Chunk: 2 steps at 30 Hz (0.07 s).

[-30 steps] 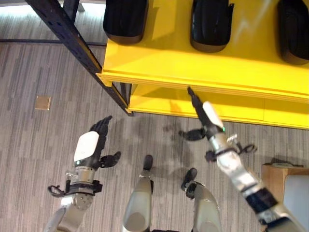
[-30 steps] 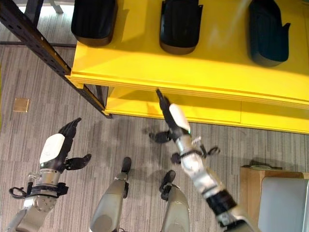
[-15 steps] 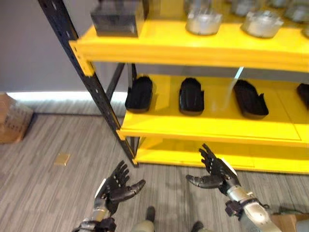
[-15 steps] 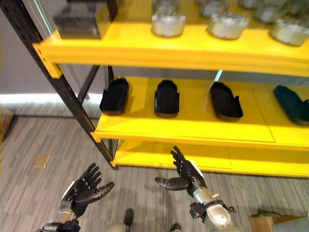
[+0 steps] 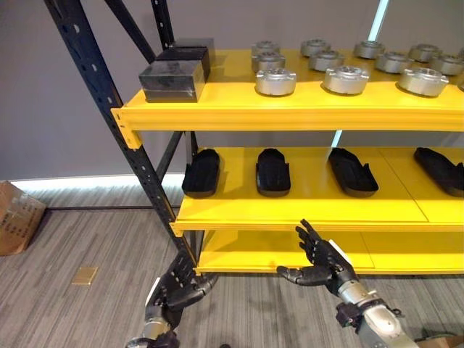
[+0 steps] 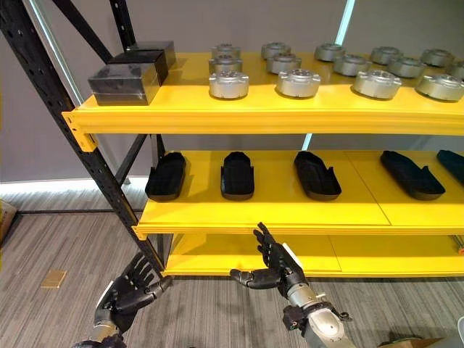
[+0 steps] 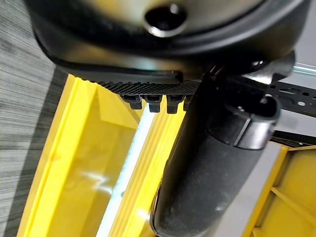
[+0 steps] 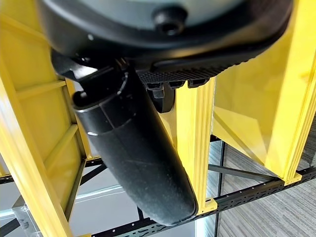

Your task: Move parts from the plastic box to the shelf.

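Tilted upward since a second ago, camera now taking in the whole yellow steel shelf rack (image 5: 290,116) instead of floor and lowest boards. Both hands raised a little with that shift. Round silver metal parts (image 6: 299,83) in rows along the top board at 12 o'clock, three dark grey metal blocks (image 5: 172,75) at 11 o'clock beside them. Black oblong moulded plastic parts (image 5: 273,172) spaced along the middle board. Left hand (image 5: 176,288) at 7 o'clock, fingers spread, holding nothing. Right hand (image 6: 274,267) at 5 o'clock before the lowest board, fingers spread, likewise empty. Brown cardboard box (image 5: 17,217) on grey floor at 9 o'clock.
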Available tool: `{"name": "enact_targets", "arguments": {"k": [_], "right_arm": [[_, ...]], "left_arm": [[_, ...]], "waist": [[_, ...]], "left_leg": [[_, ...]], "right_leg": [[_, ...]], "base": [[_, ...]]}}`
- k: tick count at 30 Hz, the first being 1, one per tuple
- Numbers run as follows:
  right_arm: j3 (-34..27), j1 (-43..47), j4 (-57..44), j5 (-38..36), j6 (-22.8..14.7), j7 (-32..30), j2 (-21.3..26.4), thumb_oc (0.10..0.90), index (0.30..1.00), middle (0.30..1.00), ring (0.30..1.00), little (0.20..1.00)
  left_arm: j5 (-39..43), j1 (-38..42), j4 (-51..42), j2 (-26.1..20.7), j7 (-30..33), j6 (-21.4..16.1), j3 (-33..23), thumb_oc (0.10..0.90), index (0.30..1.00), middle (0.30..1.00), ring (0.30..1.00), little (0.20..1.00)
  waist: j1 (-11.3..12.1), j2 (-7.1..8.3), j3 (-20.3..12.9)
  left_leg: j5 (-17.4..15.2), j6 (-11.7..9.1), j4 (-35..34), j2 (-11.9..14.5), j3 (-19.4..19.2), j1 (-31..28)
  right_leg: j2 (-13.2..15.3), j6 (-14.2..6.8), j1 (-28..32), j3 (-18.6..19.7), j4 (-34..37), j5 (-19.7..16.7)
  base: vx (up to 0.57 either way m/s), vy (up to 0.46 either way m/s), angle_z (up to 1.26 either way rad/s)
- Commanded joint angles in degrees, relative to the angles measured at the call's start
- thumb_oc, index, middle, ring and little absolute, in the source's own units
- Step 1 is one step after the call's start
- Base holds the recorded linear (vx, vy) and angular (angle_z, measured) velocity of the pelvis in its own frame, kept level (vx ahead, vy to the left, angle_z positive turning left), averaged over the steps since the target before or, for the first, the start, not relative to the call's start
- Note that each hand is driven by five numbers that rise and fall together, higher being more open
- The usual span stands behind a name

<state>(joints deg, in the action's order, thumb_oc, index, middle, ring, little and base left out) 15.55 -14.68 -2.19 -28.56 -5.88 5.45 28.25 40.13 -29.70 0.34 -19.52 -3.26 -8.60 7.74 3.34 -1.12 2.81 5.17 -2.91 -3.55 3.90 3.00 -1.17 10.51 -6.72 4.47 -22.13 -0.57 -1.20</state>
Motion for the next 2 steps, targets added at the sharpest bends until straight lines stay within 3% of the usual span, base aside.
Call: {"name": "enact_targets", "arguments": {"k": [1,2], "right_arm": [[1.4,7.7,-3.8,-2.3,-4.4,1.0,-0.3,0.900,1.000,1.000,1.000,1.000],[1.5,7.7,-3.7,-2.2,-4.3,1.1,-0.2,0.900,1.000,1.000,1.000,1.000]], "left_arm": [[0.0,2.4,-4.0,-3.2,-2.7,-3.5,-1.3,0.900,1.000,1.000,1.000,1.000],[-0.1,2.3,-4.1,-3.2,-2.7,-3.5,-1.3,0.900,1.000,1.000,1.000,1.000]], "waist": [[0.5,2.05,-1.7],[0.5,1.99,-1.8]], "left_leg": [[-1.7,-1.7,0.1,3.0,3.9,0.5],[-1.7,-1.7,0.0,3.0,3.8,0.4]], "right_leg": [[2.9,-3.2,-1.4,2.0,2.8,-4.6],[3.0,-3.3,-1.4,2.0,2.9,-4.8]], "base": [[0.01,-0.001,-0.06],[0.01,-0.001,-0.08]]}}
